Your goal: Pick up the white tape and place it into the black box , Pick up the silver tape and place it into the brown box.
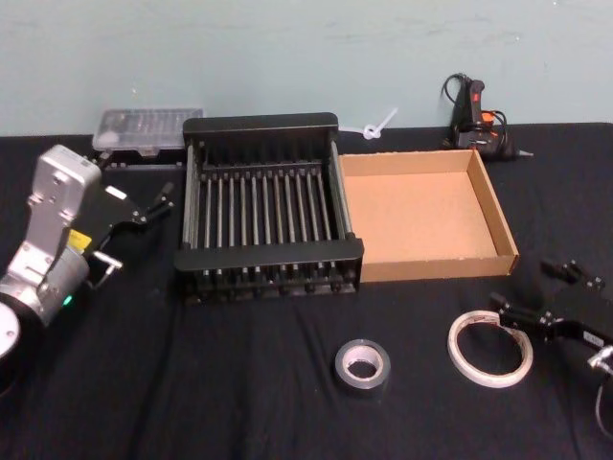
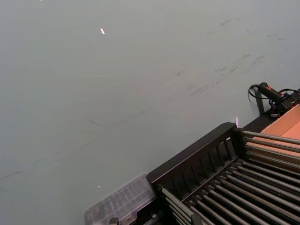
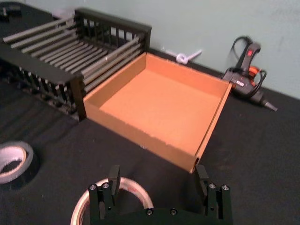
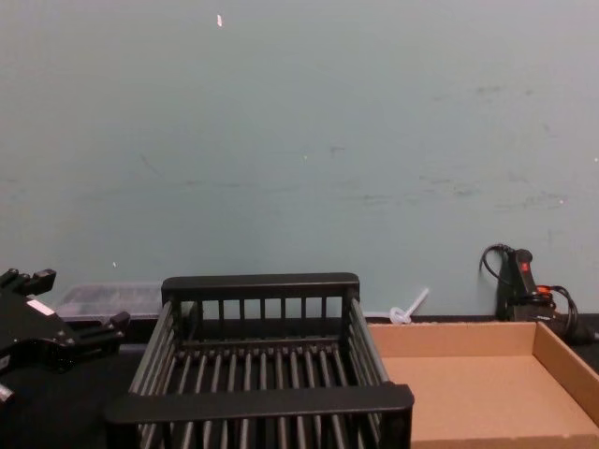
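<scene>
- The right pincer (image 1: 539, 299) sat at the lower right of the head view, jaws spread, just beside the white tape (image 1: 489, 347), which lay flat on the desk (image 1: 239, 383).
- The silver tape (image 1: 362, 363) lay at lower centre, well apart from the brown box (image 1: 421, 217).
- The black box (image 1: 265, 206) stood at centre, touching the brown box.
- The left pincer (image 1: 146, 205) hung released at left.

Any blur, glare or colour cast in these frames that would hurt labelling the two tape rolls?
Head view: even light, mild softness; the white tape and silver tape read clearly on the black cloth. Right wrist view: warm cast on the brown box; the right gripper sharp. Left wrist view: the clear plastic case looks smeared.
</scene>
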